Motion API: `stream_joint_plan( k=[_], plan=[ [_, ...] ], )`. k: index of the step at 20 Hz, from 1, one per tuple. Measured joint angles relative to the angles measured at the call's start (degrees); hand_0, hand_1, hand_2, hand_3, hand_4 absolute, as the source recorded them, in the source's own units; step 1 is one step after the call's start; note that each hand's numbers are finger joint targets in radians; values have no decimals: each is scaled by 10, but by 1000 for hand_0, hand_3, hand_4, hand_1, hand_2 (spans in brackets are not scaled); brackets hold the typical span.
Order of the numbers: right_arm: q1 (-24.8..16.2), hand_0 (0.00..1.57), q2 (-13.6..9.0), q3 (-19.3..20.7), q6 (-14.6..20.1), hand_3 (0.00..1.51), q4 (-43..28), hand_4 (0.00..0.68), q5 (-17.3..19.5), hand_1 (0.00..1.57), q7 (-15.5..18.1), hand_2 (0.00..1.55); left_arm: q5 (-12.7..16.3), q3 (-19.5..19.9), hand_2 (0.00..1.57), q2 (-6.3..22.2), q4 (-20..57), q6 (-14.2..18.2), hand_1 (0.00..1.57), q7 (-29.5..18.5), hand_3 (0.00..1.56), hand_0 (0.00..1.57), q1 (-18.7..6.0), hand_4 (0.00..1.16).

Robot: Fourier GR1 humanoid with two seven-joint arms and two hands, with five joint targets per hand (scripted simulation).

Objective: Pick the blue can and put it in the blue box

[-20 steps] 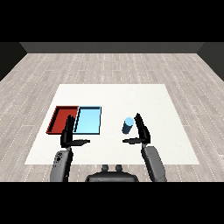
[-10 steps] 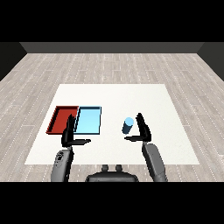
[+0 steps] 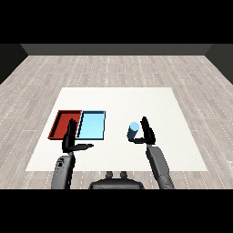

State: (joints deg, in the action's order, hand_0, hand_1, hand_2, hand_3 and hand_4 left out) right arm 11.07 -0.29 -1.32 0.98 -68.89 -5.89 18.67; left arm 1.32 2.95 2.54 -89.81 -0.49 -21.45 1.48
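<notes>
My right hand (image 3: 146,132) is now standing just beside the blue can (image 3: 133,130), closer than a moment ago, with its fingers straight and apart and the thumb reaching under toward the can's base. I am not yet curling round it; I cannot tell whether the palm is touching. The can is standing upright on the white desk (image 3: 177,113), right of the light blue tray (image 3: 92,125) and well apart from it. The red tray (image 3: 61,124) is lying against the blue one's left side. My left hand (image 3: 71,140) is waiting open in front of the trays, barely shifted. Judging from this, I am closing the approach, and the grasp comes next.
</notes>
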Motion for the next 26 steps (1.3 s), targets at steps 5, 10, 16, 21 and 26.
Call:
stream_joint_plan(
  k=[5,10,16,21,26],
  plan=[
    [38,0,1,6,14,0,65,0,-21,0,13,0,2,5,0,3,6,1,0,5,0,0,-9,0],
    [53,0,1,14,5,0,114,0,-38,0,34,0,-1,3,0,3,-7,1,0,2,0,0,1,0],
    [92,0,-1,21,4,0,166,0,-56,0,40,0,-7,5,0,3,-12,7,0,-2,0,0,5,0],
    [105,0,-1,18,8,0,188,0,-74,0,44,0,-7,2,0,-1,-14,6,0,-13,0,0,13,0],
    [125,0,-2,7,5,0,227,0,-96,0,68,0,-14,-4,0,-6,-15,15,0,-7,0,0,7,0]
  ],
)
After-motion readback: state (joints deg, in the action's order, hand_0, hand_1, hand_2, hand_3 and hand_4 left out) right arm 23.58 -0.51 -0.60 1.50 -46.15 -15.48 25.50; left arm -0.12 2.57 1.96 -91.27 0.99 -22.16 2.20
